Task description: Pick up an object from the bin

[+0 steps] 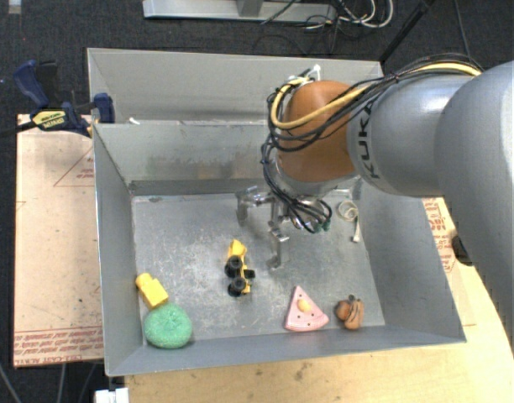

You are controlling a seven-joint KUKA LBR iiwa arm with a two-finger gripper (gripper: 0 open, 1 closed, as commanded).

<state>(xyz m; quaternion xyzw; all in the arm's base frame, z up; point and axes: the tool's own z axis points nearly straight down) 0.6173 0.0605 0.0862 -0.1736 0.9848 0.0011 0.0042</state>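
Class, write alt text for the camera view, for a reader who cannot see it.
A grey robot arm reaches from the right into a grey metal bin, its hand hanging beside a yellow toy vehicle near the floor's middle. Along the near wall lie a yellow block, a green ball, a pink wedge and a small brown thing.

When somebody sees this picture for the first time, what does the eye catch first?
The big grey arm with its orange cover reaches in from the right, its gripper hanging over the middle of the bin. Near it lies a yellow and black toy vehicle; a green round sponge sits in the near left corner.
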